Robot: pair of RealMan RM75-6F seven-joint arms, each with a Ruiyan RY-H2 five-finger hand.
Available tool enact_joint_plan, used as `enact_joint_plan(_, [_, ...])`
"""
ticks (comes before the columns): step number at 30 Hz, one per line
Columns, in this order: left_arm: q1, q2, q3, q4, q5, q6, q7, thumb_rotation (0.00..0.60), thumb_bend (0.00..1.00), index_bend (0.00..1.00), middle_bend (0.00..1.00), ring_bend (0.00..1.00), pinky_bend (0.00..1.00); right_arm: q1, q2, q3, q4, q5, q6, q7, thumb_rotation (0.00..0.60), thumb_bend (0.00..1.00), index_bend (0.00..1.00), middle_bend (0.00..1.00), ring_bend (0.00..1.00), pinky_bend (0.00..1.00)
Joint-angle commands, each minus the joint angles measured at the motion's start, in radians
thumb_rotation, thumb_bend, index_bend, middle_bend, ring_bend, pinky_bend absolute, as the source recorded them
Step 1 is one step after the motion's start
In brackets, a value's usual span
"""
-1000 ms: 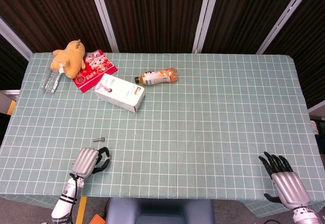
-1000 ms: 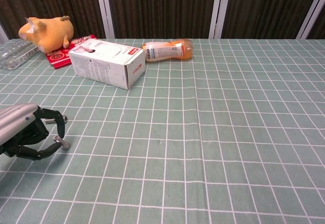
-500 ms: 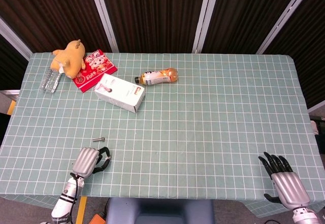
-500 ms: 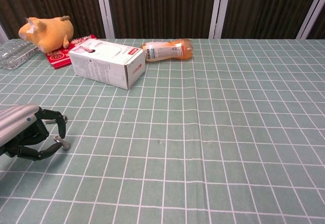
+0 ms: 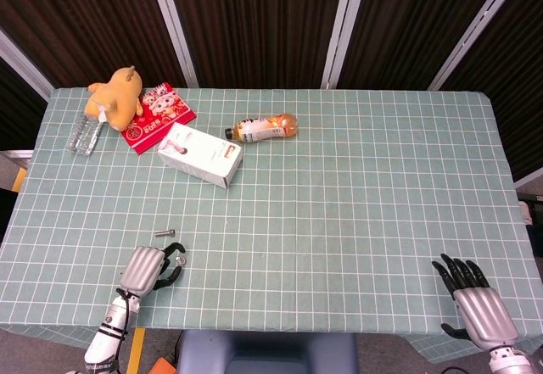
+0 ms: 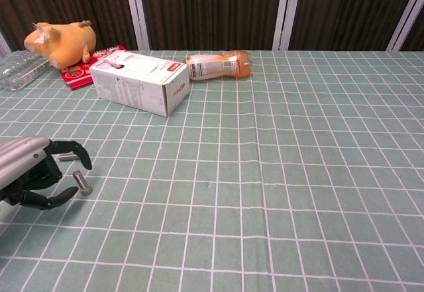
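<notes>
Chest view showed the left hand [image 6: 33, 173] low at the near left corner of the table [image 6: 298, 173], silver back uppermost, dark fingers [image 6: 69, 149] curled forward and spread in an open arc, gripping nothing. Lying on the cloth inside that arc was a small bolt [image 6: 82, 182], metal grey, short and stubby, angled with one end toward the fingers; contact between thumb tip and bolt could not be judged. A second bolt [image 6: 64, 157] lay just beyond the fingers, partly hidden by them.

Head view confirmed the left hand [image 5: 151, 268] at the near left edge, with the small bolt [image 5: 180, 260] just off the fingertips and the second bolt [image 5: 164, 233] a little farther in. The right hand [image 5: 475, 302] rested at the near right corner, fingers extended and slightly apart, holding nothing.

Well apart, at the far left: a white box [image 5: 200, 154], an orange drink bottle [image 5: 265, 127] on its side, a red packet [image 5: 158, 117], an orange plush toy [image 5: 114, 97] and a clear plastic bottle [image 5: 85, 133].
</notes>
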Motion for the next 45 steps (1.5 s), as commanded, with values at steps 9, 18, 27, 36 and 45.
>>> enact_joint_plan(9, [0.021,0.072,-0.042,-0.006,-0.035,0.052,-0.025,0.600,0.41,0.36,1.00,1.00,1.00,-0.001,0.003,-0.001,-0.001,-0.006,0.005,0.005,0.600,0.16,0.00,0.00,0.00,0.00])
enact_joint_plan(18, [0.020,0.045,-0.091,0.108,-0.143,-0.016,-0.083,0.600,0.41,0.37,1.00,1.00,1.00,-0.006,0.003,-0.009,-0.003,-0.024,0.013,0.004,0.600,0.15,0.00,0.00,0.00,0.00])
enact_joint_plan(27, [-0.020,-0.065,-0.097,0.226,-0.136,-0.050,-0.106,0.600,0.41,0.41,1.00,1.00,1.00,-0.013,0.009,-0.017,-0.005,-0.044,0.027,0.010,0.600,0.16,0.00,0.00,0.00,0.00])
enact_joint_plan(36, [-0.048,-0.119,-0.114,0.292,-0.140,-0.058,-0.095,0.600,0.41,0.42,1.00,1.00,1.00,-0.014,0.010,-0.015,-0.004,-0.042,0.026,0.013,0.600,0.16,0.00,0.00,0.00,0.00])
enact_joint_plan(45, [-0.060,-0.140,-0.129,0.338,-0.169,-0.087,-0.085,0.600,0.41,0.47,1.00,1.00,1.00,-0.013,0.007,-0.009,-0.005,-0.032,0.024,0.007,0.600,0.16,0.00,0.00,0.00,0.00])
